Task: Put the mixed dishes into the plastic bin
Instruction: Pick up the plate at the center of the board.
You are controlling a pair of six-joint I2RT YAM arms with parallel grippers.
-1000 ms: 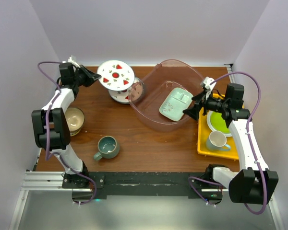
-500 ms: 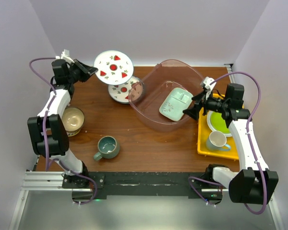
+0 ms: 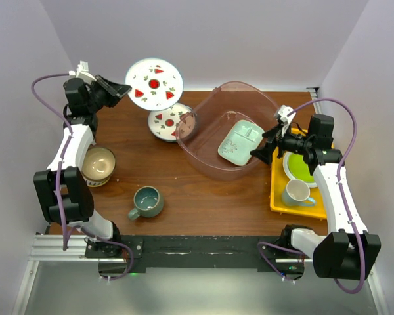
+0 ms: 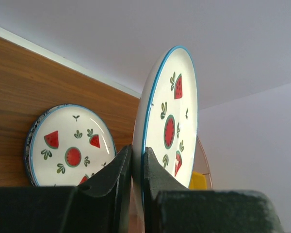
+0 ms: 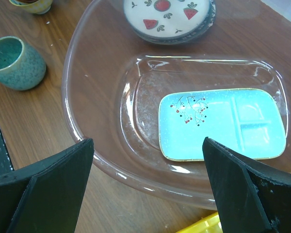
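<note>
Now the left gripper (image 4: pixel 138 167) is pinching the rim of a round glossy watermelon plate (image 4: pixel 169 127), raised left of the translucent plastic bin (image 3: pixel 198 159). The right gripper (image 3: pixel 262 151) is hovering at its edge, fingers (image 5: pixel 43 187) spread wide.

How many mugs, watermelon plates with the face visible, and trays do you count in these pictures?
Mugs: 2 (teal mug, white mug)
Watermelon plates: 2 (raised plate, plate on the stack)
Trays: 1 (yellow tray)
Total: 5

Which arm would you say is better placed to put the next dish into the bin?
Left. The left fingers pinch a raised plate near the bin; the right fingers hang open and empty at its rim.
</note>
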